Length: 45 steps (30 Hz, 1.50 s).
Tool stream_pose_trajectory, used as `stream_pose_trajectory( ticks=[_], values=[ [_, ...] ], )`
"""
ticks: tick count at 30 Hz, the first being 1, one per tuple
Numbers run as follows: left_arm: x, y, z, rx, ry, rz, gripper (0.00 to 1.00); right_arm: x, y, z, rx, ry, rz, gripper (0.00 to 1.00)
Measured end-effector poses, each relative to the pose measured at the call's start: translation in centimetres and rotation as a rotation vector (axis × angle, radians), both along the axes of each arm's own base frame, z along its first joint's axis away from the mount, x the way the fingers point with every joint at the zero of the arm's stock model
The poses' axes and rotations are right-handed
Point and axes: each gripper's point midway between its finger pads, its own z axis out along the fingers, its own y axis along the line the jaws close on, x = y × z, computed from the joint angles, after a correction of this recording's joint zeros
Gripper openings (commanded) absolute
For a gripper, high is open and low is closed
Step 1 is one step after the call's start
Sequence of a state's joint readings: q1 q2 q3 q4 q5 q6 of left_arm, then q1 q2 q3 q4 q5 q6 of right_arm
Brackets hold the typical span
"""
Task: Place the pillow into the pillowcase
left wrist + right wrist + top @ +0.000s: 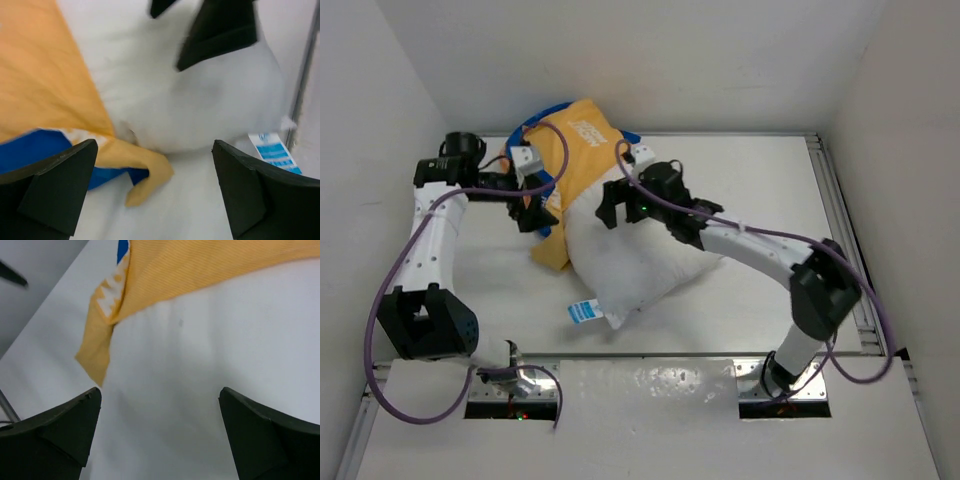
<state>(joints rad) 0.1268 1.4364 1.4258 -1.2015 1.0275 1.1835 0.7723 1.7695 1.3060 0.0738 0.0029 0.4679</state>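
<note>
Left pincer (152,165) is spread wide with nothing in it, hanging just over the spot where a loose orange corner of the pillowcase (582,135) meets the pillow (635,265). My right pincer (160,400) is spread wide and empty too, right above the pillow's white top. The pillow's far end sits under the orange side of the case; I can't tell how deep it goes. Most of it sticks out, plump and plain white, with a blue-and-white tag (584,312) at the near corner. Some blue shows at the case's edge. Everything lies on the white bench (760,180).
</note>
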Motion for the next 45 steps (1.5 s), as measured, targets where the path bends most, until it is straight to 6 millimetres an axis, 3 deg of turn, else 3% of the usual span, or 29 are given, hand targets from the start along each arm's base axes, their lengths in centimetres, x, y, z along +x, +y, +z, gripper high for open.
stream_pose_trajectory(
  ticks=[1,2,3,4,5,6,7,8,9,10,12,14,16,19,23,30,31,33,34,35,36,37,38,41,45],
  values=[
    [0.6,0.0,1.3,-0.01,-0.013,0.021,0.87,-0.4,-1.5,0.7,-0.006,-0.011,0.001,0.99],
    [1.5,-0.2,2.6,-0.016,-0.036,0.041,0.55,-0.5,-3.0,1.5,-0.002,-0.019,-0.003,0.92],
    [2.5,-0.5,3.8,-0.014,-0.058,0.062,0.01,-0.3,-5.0,2.4,0.001,-0.028,-0.018,0.44],
    [3.4,-1.0,4.6,-0.01,-0.071,0.082,0.0,0.3,-6.7,3.4,0.008,-0.042,-0.036,0.13],
    [4.5,-1.6,5.2,0.003,-0.087,0.099,0.0,1.4,-8.5,4.5,0.026,-0.051,-0.064,0.0],
    [5.8,-2.3,5.5,0.026,-0.104,0.12,0.0,2.6,-10.2,5.4,0.039,-0.053,-0.094,0.03],
    [7.2,-3.4,5.7,0.05,-0.111,0.139,0.0,3.6,-11.5,5.9,0.048,-0.054,-0.118,0.19],
    [8.8,-4.7,5.7,0.078,-0.124,0.155,0.1,4.7,-12.9,6.1,0.051,-0.043,-0.143,0.46],
    [10.4,-6.1,5.5,0.1,-0.14,0.166,0.46,5.8,-14.1,6.1,0.059,-0.029,-0.168,0.72],
    [12.1,-7.4,5.1,0.123,-0.157,0.18,0.62,6.6,-14.9,5.9,0.064,-0.009,-0.172,0.98],
    [14.5,-9.6,3.6,0.175,-0.164,0.21,0.8,8.1,-15.9,4.8,0.083,0.045,-0.157,0.99],
    [16.9,-11.3,1.7,0.243,-0.184,0.247,0.84,9.1,-15.8,3.5,0.114,0.104,-0.121,0.99],
    [19.0,-12.4,-0.3,0.324,-0.211,0.293,0.85,10.7,-16.3,0.7,0.142,0.187,-0.108,0.99],
    [21.8,-12.9,-2.6,0.437,-0.277,0.367,0.83,11.3,-16.2,-3.2,0.17,0.288,-0.08,0.99],
    [24.1,-11.6,-4.8,0.55,-0.323,0.446,0.75,10.8,-14.3,-7.1,0.194,0.366,-0.004,0.99],
    [25.6,-9.9,-6.1,0.635,-0.359,0.476,0.72,8.7,-9.0,-9.6,0.246,0.368,0.154,0.98],
    [25.5,-10.0,-6.5,0.634,-0.351,0.467,0.66,8.4,-8.4,-9.9,0.253,0.367,0.168,0.93],
    [25.3,-10.2,-7.5,0.621,-0.318,0.447,0.43,7.8,-7.5,-10.3,0.269,0.367,0.177,0.82],
    [25.2,-10.3,-8.1,0.613,-0.299,0.434,0.33,7.4,-7.2,-10.6,0.278,0.367,0.179,0.69],
    [25.0,-10.4,-8.7,0.604,-0.277,0.419,0.11,7.0,-6.8,-10.9,0.291,0.364,0.178,0.56],
    [24.8,-10.6,-9.2,0.593,-0.257,0.406,0.01,6.5,-6.6,-11.1,0.306,0.366,0.172,0.19],
    [24.6,-10.7,-9.6,0.585,-0.24,0.394,0.0,6.3,-6.4,-11.2,0.316,0.36,0.168,0.06],
    [24.5,-10.9,-9.7,0.579,-0.235,0.382,0.0,6.0,-6.3,-11.1,0.333,0.367,0.156,0.0],
    [24.0,-11.8,-9.4,0.545,-0.217,0.343,0.0,6.2,-6.4,-9.9,0.37,0.361,0.099,0.0],
    [22.4,-14.1,-7.2,0.463,-0.204,0.25,0.0,5.9,-6.7,-7.7,0.41,0.315,0.028,0.0]
  ],
)
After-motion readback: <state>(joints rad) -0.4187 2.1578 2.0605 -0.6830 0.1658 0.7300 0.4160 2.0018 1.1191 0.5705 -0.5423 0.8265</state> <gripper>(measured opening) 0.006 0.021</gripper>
